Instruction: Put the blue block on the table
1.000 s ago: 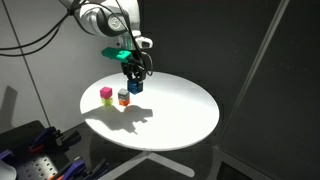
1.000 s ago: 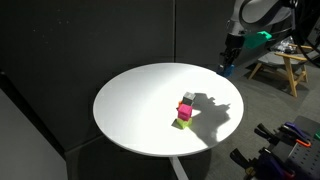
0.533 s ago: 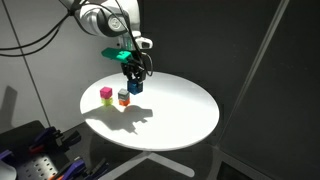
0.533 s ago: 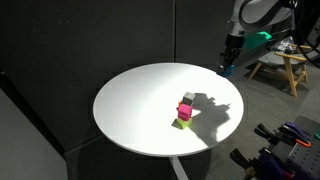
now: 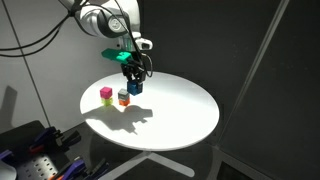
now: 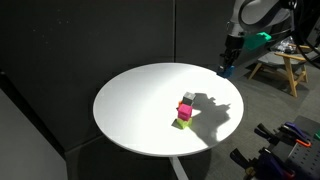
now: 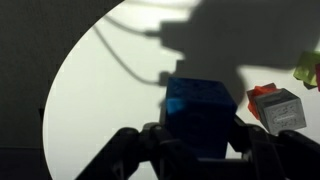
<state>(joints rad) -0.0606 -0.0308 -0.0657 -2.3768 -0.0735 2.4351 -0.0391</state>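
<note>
My gripper (image 5: pixel 134 82) is shut on the blue block (image 5: pixel 135 87) and holds it above the round white table (image 5: pixel 180 115). In an exterior view the block (image 6: pixel 225 68) hangs at the table's (image 6: pixel 140 100) right rim. In the wrist view the blue block (image 7: pixel 197 110) sits between the dark fingers (image 7: pixel 198 140), over the white tabletop (image 7: pixel 100 100).
A magenta cube on a green one (image 5: pixel 106 96) and a grey block on an orange one (image 5: pixel 124 97) stand on the table; they also show in an exterior view (image 6: pixel 186 108) and partly in the wrist view (image 7: pixel 278 108). A wooden chair (image 6: pixel 280 65) stands beyond the table.
</note>
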